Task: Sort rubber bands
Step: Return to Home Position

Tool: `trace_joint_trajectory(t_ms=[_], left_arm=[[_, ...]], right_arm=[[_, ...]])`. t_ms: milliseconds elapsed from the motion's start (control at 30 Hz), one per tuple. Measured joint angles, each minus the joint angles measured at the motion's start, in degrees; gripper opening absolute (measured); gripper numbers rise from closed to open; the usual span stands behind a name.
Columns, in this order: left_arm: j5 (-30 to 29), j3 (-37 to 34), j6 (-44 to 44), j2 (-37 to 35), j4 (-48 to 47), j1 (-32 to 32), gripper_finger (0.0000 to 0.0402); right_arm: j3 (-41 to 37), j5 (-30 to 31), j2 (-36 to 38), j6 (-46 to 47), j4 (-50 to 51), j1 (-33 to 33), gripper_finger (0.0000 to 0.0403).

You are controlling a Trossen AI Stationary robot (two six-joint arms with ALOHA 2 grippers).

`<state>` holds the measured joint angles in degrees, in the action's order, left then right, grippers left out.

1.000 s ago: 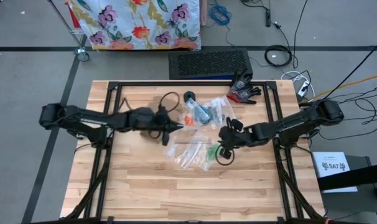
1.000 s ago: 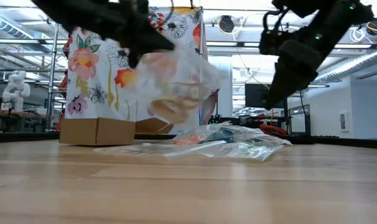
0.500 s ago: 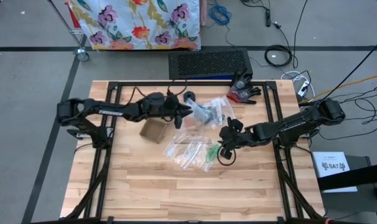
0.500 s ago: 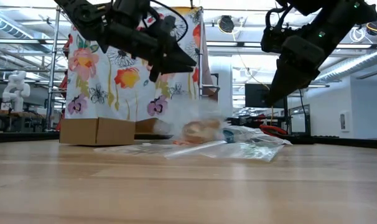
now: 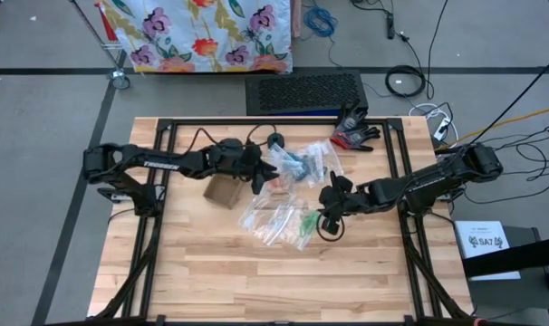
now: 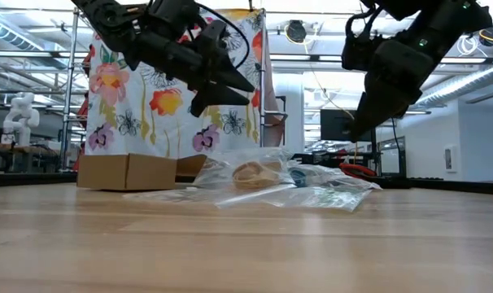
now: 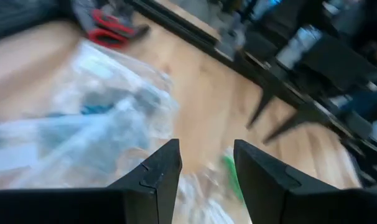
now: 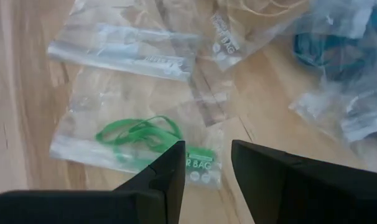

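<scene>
High view: left gripper (image 5: pixel 256 175) & right gripper (image 5: pixel 325 203) both partly open, empty, hanging by bagged rubber bands (image 5: pixel 306 220) on table (image 5: pixel 211 272). Best lift first, then retract, so no clear bags (image 5: pixel 273 214) snag.

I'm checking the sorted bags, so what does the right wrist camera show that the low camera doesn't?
Only the right wrist view: green rubber bands as separate loops inside a flat clear zip bag, with lettering on its strip. Only the low view: the left gripper, open, raised above the pile of bags, with a cardboard box and a floral cloth behind. Both: clear bags lying on the wooden table, and the open right gripper.
</scene>
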<state>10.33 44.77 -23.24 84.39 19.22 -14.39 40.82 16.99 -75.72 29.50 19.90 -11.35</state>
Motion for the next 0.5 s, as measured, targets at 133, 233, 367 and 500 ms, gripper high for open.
trace_joint_trajectory(t_ms=[133, 233, 367, 500], left_arm=[[5.0, -0.2, 4.9, -1.3, -1.5, 0.3, 0.0151], [6.5, -1.7, 9.5, -4.7, -0.5, 1.6, 0.0151], [6.8, -8.0, 14.7, -13.4, 0.8, 3.0, 0.0151], [4.9, -19.1, 16.2, -23.2, 7.4, 4.2, 0.0151]], right_arm=[[0.0, 3.9, 0.1, -2.2, 0.4, -0.1, 0.0121], [-0.1, 5.7, 1.0, -2.2, 2.0, 0.0, 0.0121], [-5.8, 5.7, 6.3, -3.0, -3.0, -0.1, 0.0121], [-17.6, 4.8, 16.7, -4.2, -14.5, 0.0, 0.0121]])
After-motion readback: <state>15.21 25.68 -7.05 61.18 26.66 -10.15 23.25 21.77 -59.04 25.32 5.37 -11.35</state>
